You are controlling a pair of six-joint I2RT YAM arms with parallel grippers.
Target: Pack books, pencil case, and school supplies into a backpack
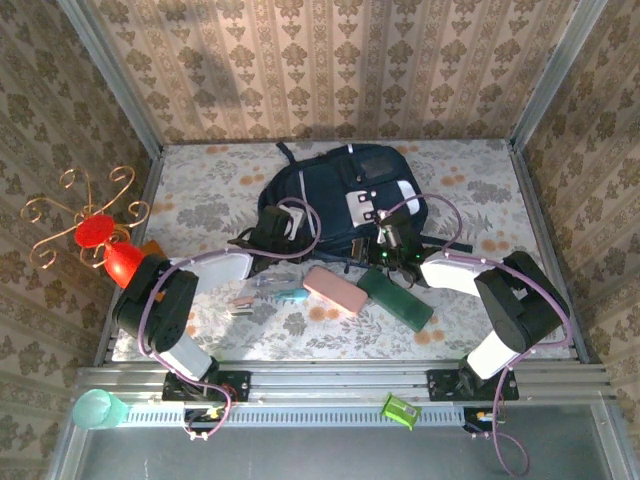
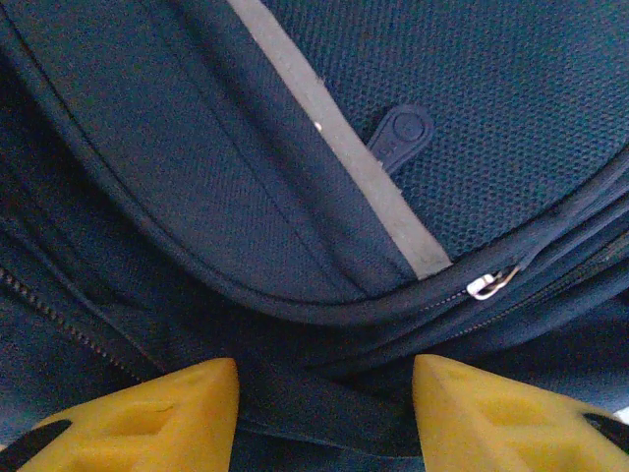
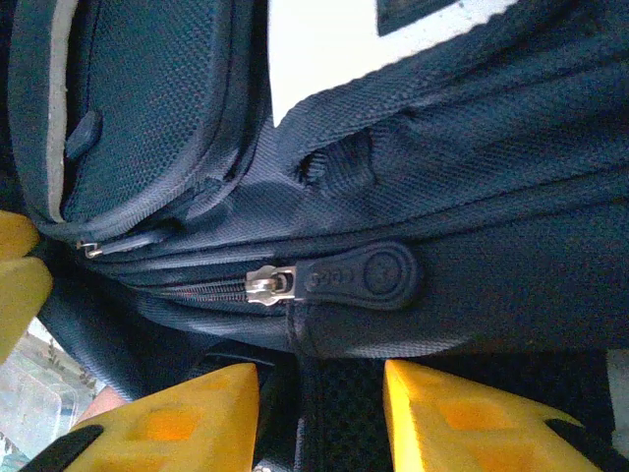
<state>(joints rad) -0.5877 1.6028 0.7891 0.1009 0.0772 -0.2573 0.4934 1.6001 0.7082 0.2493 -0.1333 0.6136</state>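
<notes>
The dark navy backpack (image 1: 340, 195) lies flat at the back middle of the table. My left gripper (image 1: 268, 232) is at its near left edge. Its yellow fingers (image 2: 177, 413) stand apart over a fold of backpack (image 2: 246, 197) fabric, below a metal zip slider (image 2: 488, 285). My right gripper (image 1: 392, 240) is at the near right edge, jaws apart astride a dark mesh strap (image 3: 344, 413), just under a rubber zip pull (image 3: 364, 275). In front of the backpack lie the pink pencil case (image 1: 334, 290), a dark book (image 1: 395, 297) and the teal-handled school supplies (image 1: 278, 292).
A red cone with a curly wire stand (image 1: 100, 235) sits at the left edge beside an orange slab (image 1: 152, 247). Patterned walls close in the table on three sides. A green cup (image 1: 97, 408) and a small green box (image 1: 400, 410) rest on the front rail.
</notes>
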